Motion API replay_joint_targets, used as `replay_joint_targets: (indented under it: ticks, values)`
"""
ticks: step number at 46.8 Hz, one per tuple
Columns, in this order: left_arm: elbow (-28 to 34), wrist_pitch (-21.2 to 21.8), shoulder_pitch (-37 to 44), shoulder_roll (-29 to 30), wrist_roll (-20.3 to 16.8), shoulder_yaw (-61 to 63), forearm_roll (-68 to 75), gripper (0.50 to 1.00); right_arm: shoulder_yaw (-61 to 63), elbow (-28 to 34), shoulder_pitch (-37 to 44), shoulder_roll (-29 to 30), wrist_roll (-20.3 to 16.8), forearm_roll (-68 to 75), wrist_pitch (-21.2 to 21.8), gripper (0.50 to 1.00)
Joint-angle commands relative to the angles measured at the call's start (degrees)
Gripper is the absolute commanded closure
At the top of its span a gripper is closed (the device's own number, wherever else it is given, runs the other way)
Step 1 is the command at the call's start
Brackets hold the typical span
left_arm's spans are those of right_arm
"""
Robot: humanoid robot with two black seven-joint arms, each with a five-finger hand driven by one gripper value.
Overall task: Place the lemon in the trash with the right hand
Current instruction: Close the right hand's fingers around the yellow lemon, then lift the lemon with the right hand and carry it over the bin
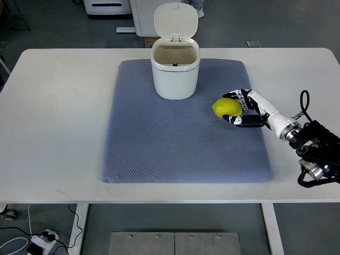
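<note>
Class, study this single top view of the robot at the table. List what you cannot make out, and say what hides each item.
- Far side of the lemon: covered by the right robot hand; contact there is unclear.
- Bottom of the trash bin: shadowed by its own wall.
- Right arm beyond the wrist: cut off by the picture's right edge.
- Left robot hand: outside the view.
- Floor under the table: hidden by the tabletop.

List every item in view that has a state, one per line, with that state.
Trash can: upright on the mat, nothing visible inside.
Lid: flipped open, standing up behind the opening.
Lemon: held in the right hand, right of the trash can, not yet in it.
Right hand: fingers curled around the lemon.
Mat: flat on the table.
</note>
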Motion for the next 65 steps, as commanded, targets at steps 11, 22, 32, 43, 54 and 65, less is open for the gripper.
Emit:
replay_joint_targets:
  ticks: [11,22,32,43,54,65]
  values:
    - [0.0,0.0,0.0,0.0,0.01,0.0,0.0,0.5,0.23,-0.71,2.86,-3.9,0.07,1.68,1.39,1.0]
    - [0.0,0.0,0.0,0.0,0.01,0.0,0.0,0.5,0.58,-10.19,5.76,-4.96,-0.1,4.93,8.5,1.0]
    - [0.0,0.0,0.0,0.0,-0.08,0.0,0.0,0.5,0.75,-21.88,7.69,-4.25,-0.45,7.92,16.06,1.0]
    - [0.0,0.0,0.0,0.0,0.01,0.0,0.0,0.5,0.84,-27.25,11.29,-2.58,-0.8,10.64,21.43,1.0]
    - [0.0,0.0,0.0,0.0,0.01,0.0,0.0,0.5,0.66,-26.37,12.88,1.54,-0.8,10.73,21.87,1.0]
    - [0.0,0.0,0.0,0.0,0.01,0.0,0.0,0.5,0.49,-26.02,15.25,6.73,-0.89,10.64,21.87,1.0]
